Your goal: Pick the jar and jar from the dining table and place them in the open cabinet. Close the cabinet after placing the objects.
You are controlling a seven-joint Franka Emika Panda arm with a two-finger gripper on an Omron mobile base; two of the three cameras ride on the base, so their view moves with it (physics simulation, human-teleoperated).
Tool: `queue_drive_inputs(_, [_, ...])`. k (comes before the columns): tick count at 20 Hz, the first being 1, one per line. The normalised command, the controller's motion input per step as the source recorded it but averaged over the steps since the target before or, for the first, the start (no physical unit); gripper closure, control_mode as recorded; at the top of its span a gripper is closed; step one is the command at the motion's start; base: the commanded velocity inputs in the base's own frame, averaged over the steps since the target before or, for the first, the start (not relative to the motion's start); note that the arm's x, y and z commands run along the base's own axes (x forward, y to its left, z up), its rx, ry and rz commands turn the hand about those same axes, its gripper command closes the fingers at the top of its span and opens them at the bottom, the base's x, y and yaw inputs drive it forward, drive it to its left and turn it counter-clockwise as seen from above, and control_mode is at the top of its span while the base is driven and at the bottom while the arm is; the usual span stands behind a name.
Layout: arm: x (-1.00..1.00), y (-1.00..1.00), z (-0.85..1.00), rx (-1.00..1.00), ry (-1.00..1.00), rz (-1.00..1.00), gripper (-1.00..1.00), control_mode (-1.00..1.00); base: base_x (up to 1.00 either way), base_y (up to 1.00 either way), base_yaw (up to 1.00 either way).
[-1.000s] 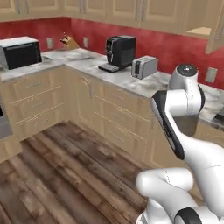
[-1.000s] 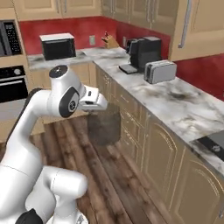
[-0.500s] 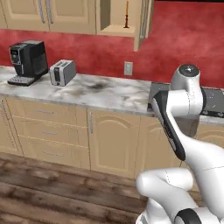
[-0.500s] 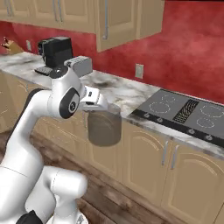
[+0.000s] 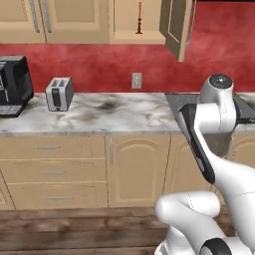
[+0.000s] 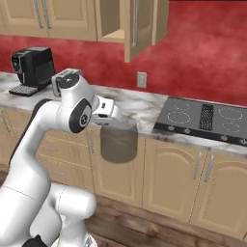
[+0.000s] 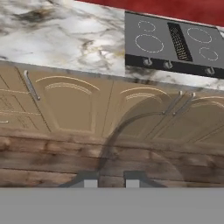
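Translucent grey jar (image 6: 119, 143) held upright, cabinet (image 6: 126, 21) open

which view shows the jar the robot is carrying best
The right base view: the whole grey jar hangs under the gripper. The hand view looks through its glassy rim from above. In the left base view the arm covers it.

Counter (image 5: 124, 117): we see a white-grey marble slab over beige drawer fronts.
On it: toaster (image 5: 59, 93) near the coffee machine (image 5: 13, 84) — both left; black cooktop (image 6: 207, 118) set in, right.
Floor (image 5: 74, 231): dark wood planks.
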Motion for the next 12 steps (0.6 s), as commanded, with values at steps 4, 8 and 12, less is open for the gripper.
queue_drive_inputs(4, [0.00, 0.00, 0.00, 0.00, 0.00, 0.00, 1.00, 1.00, 0.27, 1.00, -0.45])
queue_drive_inputs(8, [0.00, 0.00, 0.00, 0.00, 0.00, 0.00, 1.00, 1.00, 0.34, 1.00, -0.36])
queue_drive_inputs(12, [0.00, 0.00, 0.00, 0.00, 0.00, 0.00, 1.00, 1.00, 0.69, 0.83, -0.21])
